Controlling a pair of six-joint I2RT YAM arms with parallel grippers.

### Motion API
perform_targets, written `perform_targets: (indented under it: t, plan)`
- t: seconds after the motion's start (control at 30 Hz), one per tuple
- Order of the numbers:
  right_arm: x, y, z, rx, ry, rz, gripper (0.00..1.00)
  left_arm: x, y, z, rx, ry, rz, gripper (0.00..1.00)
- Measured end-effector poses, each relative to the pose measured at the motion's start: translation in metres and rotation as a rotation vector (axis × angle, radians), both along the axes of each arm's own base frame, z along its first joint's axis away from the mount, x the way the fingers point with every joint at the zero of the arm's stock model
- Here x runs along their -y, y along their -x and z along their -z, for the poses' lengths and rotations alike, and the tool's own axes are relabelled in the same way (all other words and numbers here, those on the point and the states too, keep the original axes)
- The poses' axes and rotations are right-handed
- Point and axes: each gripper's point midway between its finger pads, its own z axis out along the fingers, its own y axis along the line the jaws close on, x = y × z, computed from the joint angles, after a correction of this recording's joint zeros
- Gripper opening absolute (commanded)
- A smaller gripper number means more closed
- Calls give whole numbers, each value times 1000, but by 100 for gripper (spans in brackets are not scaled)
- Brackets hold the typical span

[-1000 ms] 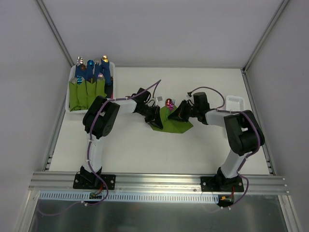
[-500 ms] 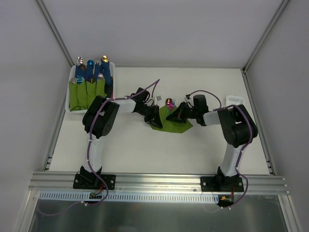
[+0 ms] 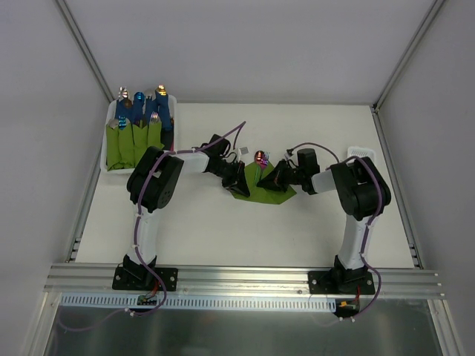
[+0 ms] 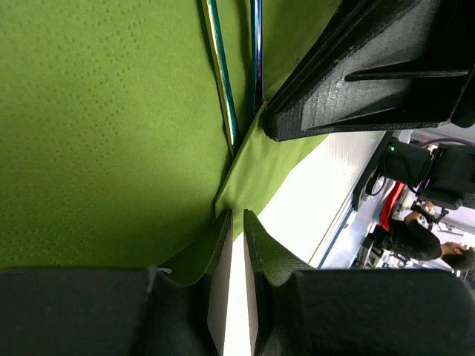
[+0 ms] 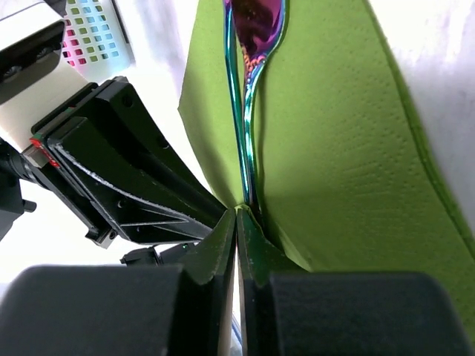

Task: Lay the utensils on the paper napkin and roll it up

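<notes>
Centrally, left pincer (image 4: 236, 217) narrowly pinching paper napkin (image 4: 111, 133) edge, right pincer (image 5: 236, 213) closed beside utensils (image 5: 256, 26) on it

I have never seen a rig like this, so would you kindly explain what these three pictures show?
This is a robot with a left arm and a right arm bolted to a table, each ending in a two-finger tool. The overhead picture looks down on both arms. The other two pictures come from wrist cameras, each showing its own tool at the bottom. A green napkin lies mid-table with shiny utensils on it. The left tool and right tool are closed, seemingly pinching the napkin's edges from opposite sides. At the far left, a white bin holds green rolls and blue rolls. A small white basket sits on the right.
</notes>
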Motion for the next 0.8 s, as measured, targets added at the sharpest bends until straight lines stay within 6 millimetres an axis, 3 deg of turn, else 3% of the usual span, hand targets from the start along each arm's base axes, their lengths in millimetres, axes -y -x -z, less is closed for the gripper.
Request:
perform_targets:
  t: [0.13, 0.4, 0.6, 0.7, 0.8]
  plan:
    - [0, 0, 3, -6, 1, 1, 4, -1, -1, 0, 0, 0, -2, 16]
    - [2, -2, 4, -3, -3, 3, 2, -4, -3, -8, 15, -2, -19, 36]
    - [8, -4, 7, -7, 4, 15, 2, -44, -30, -42, 159, -125, -139, 47]
    - [9, -3, 9, -11, 11, 15, 2, -64, -46, -68, 282, -193, -212, 46]
    - [9, -3, 9, -12, 14, 15, 2, -75, -56, -75, 356, -259, -251, 44]
